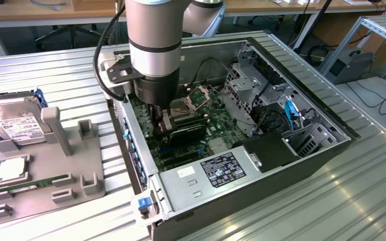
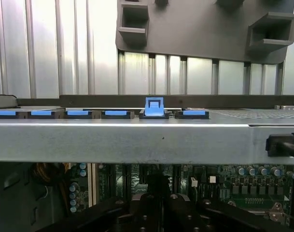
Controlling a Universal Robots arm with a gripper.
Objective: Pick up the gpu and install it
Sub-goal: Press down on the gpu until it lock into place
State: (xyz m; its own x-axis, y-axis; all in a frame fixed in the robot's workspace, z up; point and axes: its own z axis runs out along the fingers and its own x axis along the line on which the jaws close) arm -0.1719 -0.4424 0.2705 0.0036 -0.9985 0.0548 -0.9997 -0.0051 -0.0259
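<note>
Arm is down inside the open PC case (image 1: 313, 100), mid-frame in the exterior view, wrist pointing straight down over the motherboard (image 1: 210, 118). Gripper (image 1: 163, 118) sits low at the board, fingers closed together. In the wrist view the fingers (image 2: 178, 208) show as dark shapes at the bottom centre, pressed side by side with no visible gap. The gpu (image 1: 187, 131) lies flat-looking and black just below and to the right of the fingertips in the exterior view, down at the board in the slot area near the case's rear wall; can't tell whether the fingers are touching it or whether it's fully seated, the arm blocks that spot. Power supply (image 1: 210, 175) with its white-on-black label is in the lower centre of the frame, blue latch (image 1: 142, 202) at the case corner below it. Drive cage (image 1: 247, 83) and blue cables (image 1: 290, 113) on the right half of the case. Wrist view looks across the case's rear rail (image 2: 137, 140), a row of blue slot clips (image 2: 154, 107) along its top, green board with capacitors under it. Grey parts fixture (image 1: 79, 181) sits on the ribbed metal counter (image 1: 59, 70) at the left of the exterior view, well apart from the case: hard drive (image 1: 12, 120) standing tilted in its upper holder, a CPU (image 1: 12, 170) below that, green memory stick (image 1: 35, 183) lying along the lower edge.
</note>
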